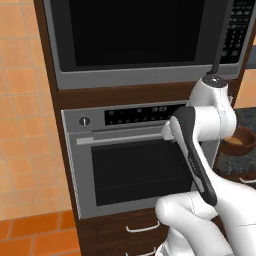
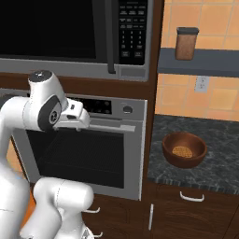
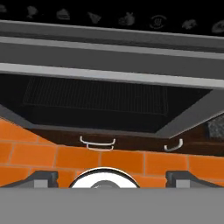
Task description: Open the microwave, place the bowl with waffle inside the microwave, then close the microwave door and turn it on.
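Dark wooden cabinetry (image 1: 50, 75) against orange tiled walls houses the large silver-grey microwave (image 1: 135, 75) above a silver wall oven (image 1: 125, 165). The microwave's wide black glass door (image 1: 130, 32) is seen closed in both base views, its vertical dark handle (image 2: 110, 42) beside the black keypad panel (image 2: 132, 28). Shown fully in the right base view, the round reddish-brown wooden bowl with a golden waffle piece (image 2: 184, 149) sits on the dark speckled counter (image 2: 210, 172), right of the oven. In the hand view the gripper (image 3: 111, 177) is spread wide, holding nothing, before the oven door.
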Tool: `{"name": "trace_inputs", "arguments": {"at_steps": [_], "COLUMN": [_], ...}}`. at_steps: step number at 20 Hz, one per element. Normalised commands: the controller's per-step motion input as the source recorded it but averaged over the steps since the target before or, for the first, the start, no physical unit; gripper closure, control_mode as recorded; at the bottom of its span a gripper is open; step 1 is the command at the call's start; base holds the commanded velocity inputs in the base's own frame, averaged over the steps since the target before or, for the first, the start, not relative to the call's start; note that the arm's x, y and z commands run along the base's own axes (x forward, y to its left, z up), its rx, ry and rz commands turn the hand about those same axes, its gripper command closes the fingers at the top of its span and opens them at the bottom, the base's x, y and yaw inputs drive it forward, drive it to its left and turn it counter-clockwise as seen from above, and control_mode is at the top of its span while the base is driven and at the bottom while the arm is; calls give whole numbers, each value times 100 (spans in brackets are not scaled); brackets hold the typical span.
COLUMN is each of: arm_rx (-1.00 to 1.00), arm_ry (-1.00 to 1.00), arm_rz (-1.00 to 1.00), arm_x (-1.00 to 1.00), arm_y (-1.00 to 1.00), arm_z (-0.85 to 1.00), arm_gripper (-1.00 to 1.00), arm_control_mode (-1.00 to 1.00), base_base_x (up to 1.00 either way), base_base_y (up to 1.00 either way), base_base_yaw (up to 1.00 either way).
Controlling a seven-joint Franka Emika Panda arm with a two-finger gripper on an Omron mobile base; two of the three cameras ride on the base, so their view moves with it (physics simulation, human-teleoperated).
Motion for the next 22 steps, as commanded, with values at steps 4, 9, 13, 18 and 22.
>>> {"name": "trace_inputs", "arguments": {"at_steps": [4,9,13,18,22], "arm_rx": [0,0,0,0,0], "arm_ry": [-6,-7,0,0,0], "arm_rz": [0,0,0,0,0], "arm_x": [-51,-28,0,0,0], "arm_y": [0,0,0,0,0], "arm_z": [-39,-13,0,0,0], "arm_gripper": [-100,-100,-100,-100,-100], "arm_control_mode": [-100,100,100,100,100], "base_base_x": [0,-8,-17,-6,-23], "base_base_y": [0,0,-33,-63,-68], "base_base_yaw": [0,0,5,12,15]}}
